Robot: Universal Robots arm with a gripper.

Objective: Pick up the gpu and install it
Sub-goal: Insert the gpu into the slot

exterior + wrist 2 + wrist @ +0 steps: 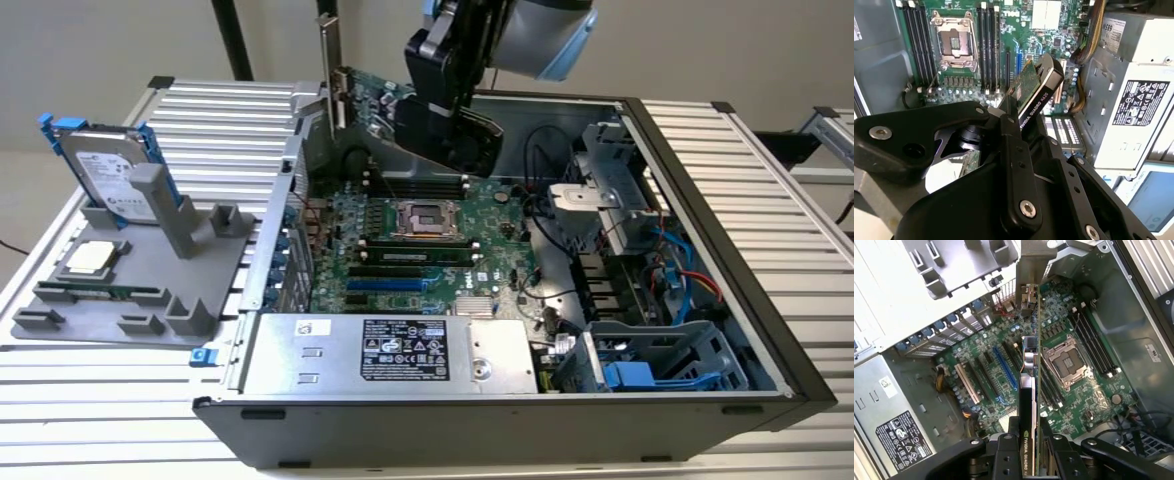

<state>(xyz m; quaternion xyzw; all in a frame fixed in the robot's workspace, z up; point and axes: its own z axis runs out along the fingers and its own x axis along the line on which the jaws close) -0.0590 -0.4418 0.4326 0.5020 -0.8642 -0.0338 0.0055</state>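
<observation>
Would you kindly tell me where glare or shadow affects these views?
Exterior view: soft, even light, dark beneath the gpu. Second wrist view: the power supply glares pale. First wrist view: the table washes out white.

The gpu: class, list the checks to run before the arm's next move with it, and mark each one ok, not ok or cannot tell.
1. The gripper shut on the gpu: ok.
2. Gpu on edge over the motherboard: ok.
3. Its silver bracket towards the case's rear wall: ok.
4. The blue slot bare: ok.
5. Card edge lined up with one slot: cannot tell.
6. Gpu seated: not ok, it is above the board.
</observation>
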